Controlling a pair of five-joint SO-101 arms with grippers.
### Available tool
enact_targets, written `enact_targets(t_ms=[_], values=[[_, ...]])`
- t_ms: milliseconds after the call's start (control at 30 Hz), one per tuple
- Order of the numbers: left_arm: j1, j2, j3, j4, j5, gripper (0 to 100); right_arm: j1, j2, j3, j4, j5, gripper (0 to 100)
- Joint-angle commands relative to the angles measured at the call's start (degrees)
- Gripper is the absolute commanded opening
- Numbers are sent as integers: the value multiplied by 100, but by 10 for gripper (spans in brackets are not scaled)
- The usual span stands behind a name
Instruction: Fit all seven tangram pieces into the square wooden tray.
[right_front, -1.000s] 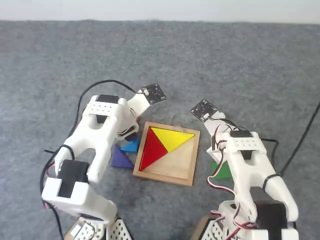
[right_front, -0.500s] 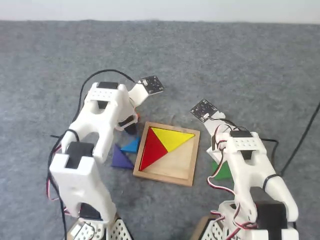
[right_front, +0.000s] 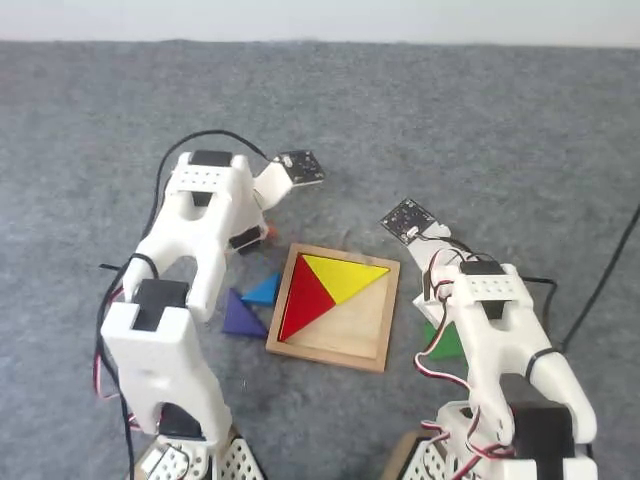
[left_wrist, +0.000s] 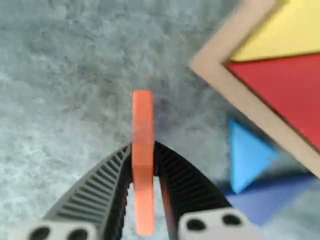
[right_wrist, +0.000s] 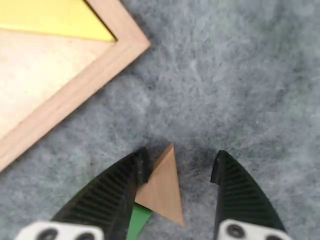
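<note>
Holding the orange piece (left_wrist: 142, 120) edge-on, our left pincer (left_wrist: 142, 147) is clamped across its flat faces, just off the far left corner of the wooden tray (right_front: 330, 357). The red triangle (right_front: 303, 292) and yellow triangle (right_front: 345, 273) sit inside the tray. The blue triangle (right_front: 263, 291) and purple triangle (right_front: 240, 317) lie on the desk (right_front: 500, 150) just left of it. Our right pincer (right_wrist: 181, 162) gapes wide around a tan triangle (right_wrist: 162, 187) that overlaps the green piece (right_wrist: 137, 220), right of the tray, gripping nothing. We reckon these pieces are light, stiff and a bit slick, so pinching face-to-face near the middle seems safest. We can't spot any readable print on the pieces.
</note>
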Motion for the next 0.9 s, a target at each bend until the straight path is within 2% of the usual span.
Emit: enact_targets(t_ms=[0,133,200,400,533,700,867], values=[[-26,-624,-347,651,-88,40,40,-286,-26,-92,-26,226],[79,-967,-338,1240,-9,22,40,-286,-26,-92,-26,226],[264,-1187,-338,1565,281,15,40,-286,-26,-92,-26,226],[1292,-1952,-84,1996,2303,15,57,-286,-26,-92,-26,226],[2207,-2286,646,1407,3385,15,84,-321,-26,-92,-62,226],[2998,-2312,1596,-281,4536,14,207,-347,-26,-92,-88,226],[3244,-2004,1763,-888,4721,14,268,-400,-53,-110,-290,229]])
